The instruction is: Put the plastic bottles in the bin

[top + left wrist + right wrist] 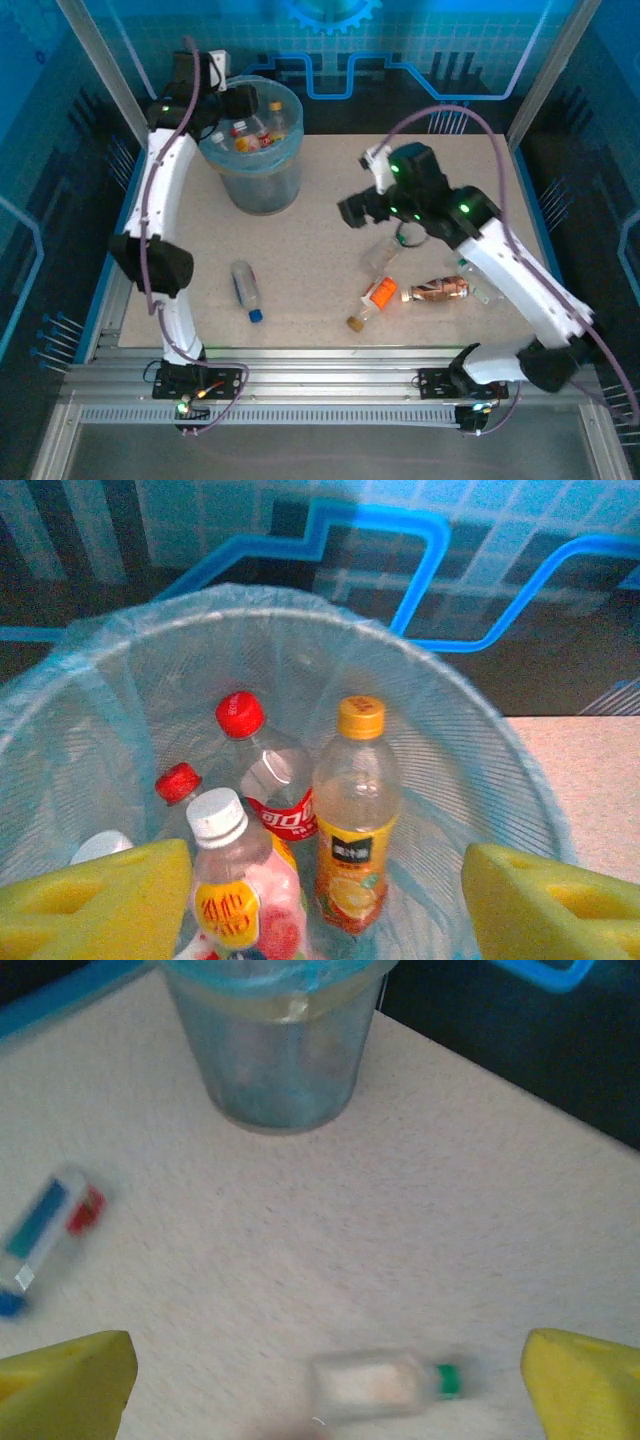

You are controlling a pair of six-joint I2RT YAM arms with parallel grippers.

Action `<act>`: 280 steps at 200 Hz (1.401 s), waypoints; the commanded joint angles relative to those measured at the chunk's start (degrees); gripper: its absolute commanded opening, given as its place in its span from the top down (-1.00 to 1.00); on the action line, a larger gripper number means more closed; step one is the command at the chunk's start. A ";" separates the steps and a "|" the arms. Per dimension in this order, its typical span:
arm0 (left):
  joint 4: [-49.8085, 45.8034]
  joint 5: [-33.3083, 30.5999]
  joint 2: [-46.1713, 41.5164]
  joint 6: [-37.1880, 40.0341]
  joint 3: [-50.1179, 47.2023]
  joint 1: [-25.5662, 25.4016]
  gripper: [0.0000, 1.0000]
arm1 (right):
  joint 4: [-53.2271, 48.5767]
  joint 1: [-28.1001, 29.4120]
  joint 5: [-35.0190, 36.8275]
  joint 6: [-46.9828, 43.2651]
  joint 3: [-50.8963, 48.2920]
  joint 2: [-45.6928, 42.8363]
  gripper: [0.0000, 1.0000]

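Observation:
The pale-blue bin (255, 185) stands at the back left of the table and holds several bottles. My left gripper (238, 100) hovers open over its rim. Between the yellow pads (95, 900), nothing is held. Down in the bin (450, 730) stand an orange-capped bottle (357, 810), a red-capped bottle (262, 770) and a white-capped pink-label bottle (235, 880). My right gripper (358, 210) hangs open above mid-table, and just ahead of it (325, 1405) lies a clear green-capped bottle (385, 1385). On the table lie a blue-capped bottle (246, 290), an orange-label bottle (375, 298), a brown bottle (437, 291) and the clear bottle (385, 255).
The bin (280, 1070) shows at the far side in the right wrist view, with the blue-capped bottle (45, 1230) off to the left. Bare tabletop (320, 240) separates the bin from the lying bottles. Frame posts and dark walls close in the table's sides and back.

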 commanded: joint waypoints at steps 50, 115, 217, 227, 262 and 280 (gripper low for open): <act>16.80 11.03 -25.52 24.52 -36.34 -14.92 -0.68 | -9.75 -0.12 9.35 -44.69 -18.20 -16.12 -1.00; 13.69 26.03 -30.19 39.56 -53.43 -26.85 -0.83 | -9.47 -13.93 1.97 -58.94 -33.56 -14.02 -1.00; 13.92 22.15 -30.53 42.94 -56.09 -29.81 -0.87 | 3.86 -27.33 -6.05 -61.12 -41.25 -1.78 -1.00; 13.78 21.30 -30.58 42.92 -56.09 -30.03 -0.88 | 4.95 -27.26 -5.90 -59.66 -40.88 -0.85 -1.00; 12.58 19.13 -30.88 43.88 -55.86 -30.59 -0.88 | 5.44 -27.39 -3.34 -58.65 -40.42 2.71 -1.00; 12.77 18.36 -31.06 44.14 -56.14 -30.81 -0.88 | 6.17 -28.13 -4.98 -59.57 -41.07 3.04 -1.00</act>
